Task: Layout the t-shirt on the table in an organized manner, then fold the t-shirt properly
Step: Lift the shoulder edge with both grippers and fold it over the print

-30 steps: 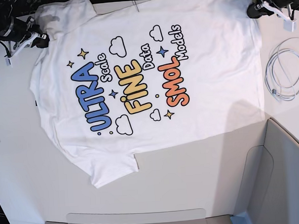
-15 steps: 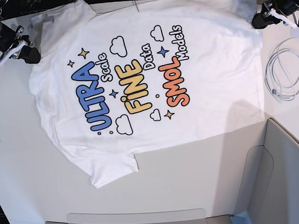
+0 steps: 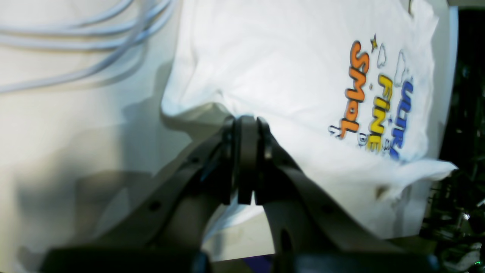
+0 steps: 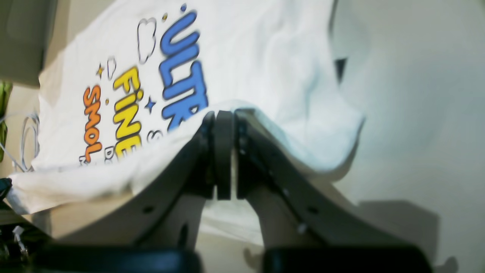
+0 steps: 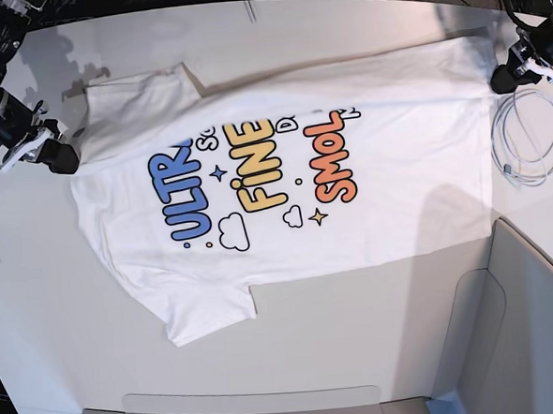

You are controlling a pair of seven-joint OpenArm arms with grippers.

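Note:
The white t-shirt (image 5: 397, 181) lies print-up on the white table (image 5: 359, 324). Its far edge is folded over, covering the end of "ULTRA" and most of "Scale", "Data" and "Models". My left gripper (image 5: 503, 79) is at the shirt's right far corner, shut on the fabric edge. In the left wrist view the shut gripper (image 3: 245, 123) pinches the shirt (image 3: 284, 68). My right gripper (image 5: 64, 160) is at the shirt's left edge, shut on the fabric. In the right wrist view the gripper (image 4: 223, 115) holds the lifted hem of the shirt (image 4: 246, 57).
A coiled white cable (image 5: 526, 140) lies on the table just right of the shirt, close to my left gripper; it also shows in the left wrist view (image 3: 75, 38). A grey angular bin (image 5: 528, 323) stands at the near right. A grey panel (image 5: 251, 410) runs along the near edge.
Both grippers have moved toward the near side, carrying the shirt's far edge with them. That edge now folds over the top of the print.

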